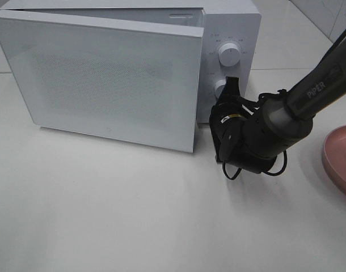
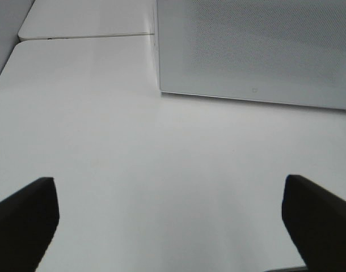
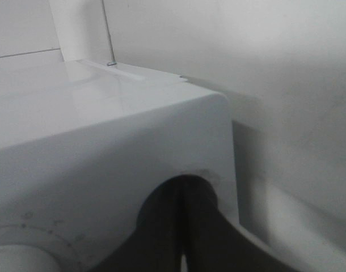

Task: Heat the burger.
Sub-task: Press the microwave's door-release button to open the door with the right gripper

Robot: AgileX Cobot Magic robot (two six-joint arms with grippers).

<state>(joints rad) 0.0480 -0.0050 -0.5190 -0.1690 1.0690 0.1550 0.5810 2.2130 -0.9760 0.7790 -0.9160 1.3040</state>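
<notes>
The white microwave [image 1: 232,28] stands at the back of the table, and its door [image 1: 105,79] hangs ajar, its free edge out in front of the control panel. The burger is out of view. My right gripper [image 1: 232,86] is shut, its tips against the panel at the lower knob [image 1: 220,89], below the upper knob [image 1: 228,54]. In the right wrist view the closed fingers [image 3: 184,226] press against the microwave's front [image 3: 105,147]. My left gripper [image 2: 170,224] is open above the bare table, facing the door [image 2: 258,51], and holds nothing.
A pink plate [image 1: 340,158] lies at the table's right edge, close in front of my right arm [image 1: 309,96]. White tabletop [image 1: 105,215] stretches in front of the microwave. A seam between table panels [image 2: 82,37] runs to the left of the door.
</notes>
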